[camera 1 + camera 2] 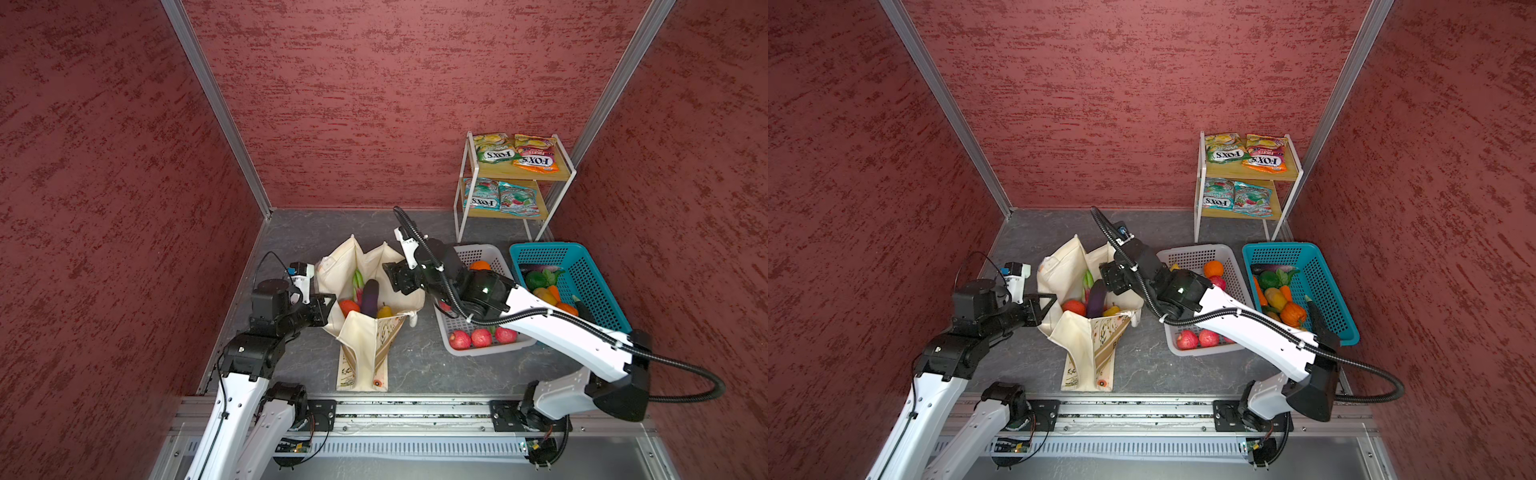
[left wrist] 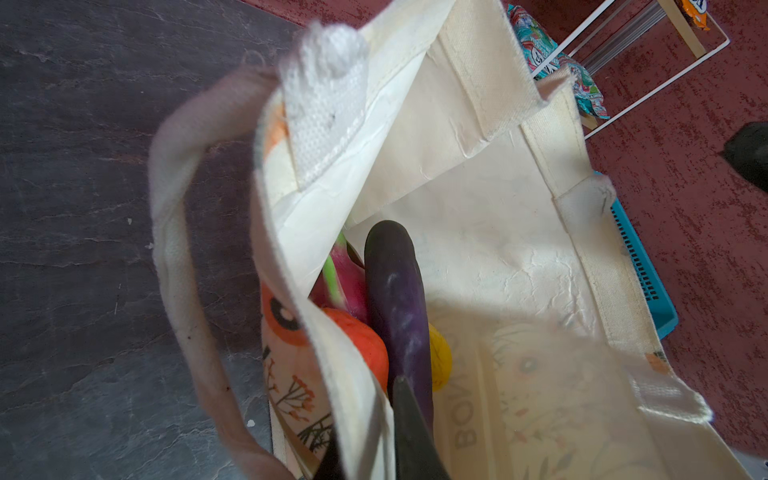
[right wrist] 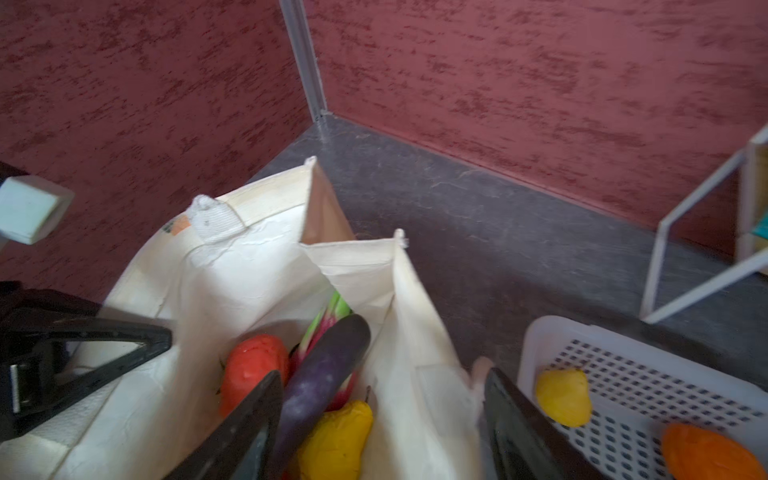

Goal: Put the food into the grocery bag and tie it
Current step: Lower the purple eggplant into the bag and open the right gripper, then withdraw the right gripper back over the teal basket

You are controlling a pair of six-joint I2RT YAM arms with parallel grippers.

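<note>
Pinching grocery bag (image 1: 365, 336) left rim: your left gripper (image 1: 331, 307), clamped | your right gripper (image 3: 382, 376): jaws apart, above bag's right wall | eggplant (image 1: 370, 297) inside

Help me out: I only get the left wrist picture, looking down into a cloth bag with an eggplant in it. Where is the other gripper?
Observer: The right gripper hangs over the tote bag, at the rim nearest the baskets. Its jaws are wide apart and hold nothing.
Operator: Is any food not yet in the bag?
Observer: Yes. Three red apples lie at the near end of a grey basket, right of the bag.
Operator: Anything else?
Observer: A green FOX'S packet and an orange FOX'S packet lie on a rack's top shelf by the back wall.
</note>
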